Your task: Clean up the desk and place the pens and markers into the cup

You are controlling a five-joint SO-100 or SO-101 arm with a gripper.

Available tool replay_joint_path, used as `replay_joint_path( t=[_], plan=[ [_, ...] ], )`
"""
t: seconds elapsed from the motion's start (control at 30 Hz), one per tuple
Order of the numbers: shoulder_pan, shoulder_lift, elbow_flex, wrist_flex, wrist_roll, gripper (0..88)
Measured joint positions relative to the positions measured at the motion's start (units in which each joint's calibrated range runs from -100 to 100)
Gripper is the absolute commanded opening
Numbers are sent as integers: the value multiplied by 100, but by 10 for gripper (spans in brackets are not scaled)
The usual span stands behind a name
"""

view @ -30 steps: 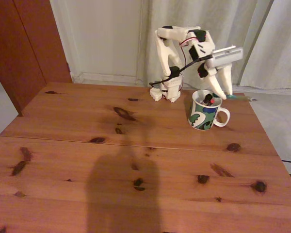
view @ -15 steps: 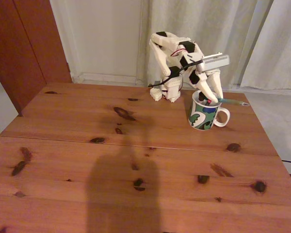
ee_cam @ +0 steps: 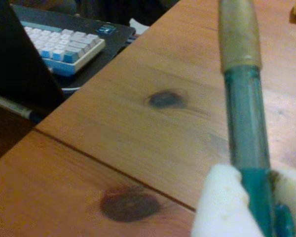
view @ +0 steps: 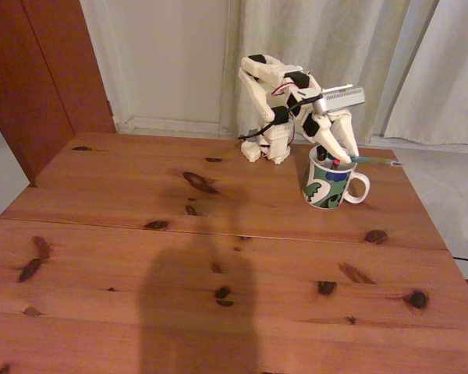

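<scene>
On the reddish-brown desk (view: 218, 257), the patterned white cup (view: 326, 189) stands near the back right with its handle to the right. A black pen and a red-ended one poke out of the cup. My gripper (view: 345, 154) hangs just above the cup's rim, shut on a teal-green pen (view: 374, 160) that lies nearly level and points right, beyond the cup. In the wrist view the white fingertips (ee_cam: 214, 202) clamp the teal-green pen (ee_cam: 244, 128), which stretches away over the desk (ee_cam: 138, 123).
The arm's white base (view: 269, 148) sits at the desk's back edge, in front of curtains. A dark shadow falls over the front middle of the desk. The wrist view shows a keyboard (ee_cam: 64, 44) beyond the desk edge.
The arm has folded down and to the left, carrying the teal-green pen with it. The gripper has edged a little left but is still at the cup's right rim.
</scene>
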Motion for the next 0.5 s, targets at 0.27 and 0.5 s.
replay_joint_path(
  t=[0.27, 0.5],
  plan=[
    [-242, 8, -102, -33, -15, 6],
    [-227, 8, -34, -871, -15, 7]
  ],
)
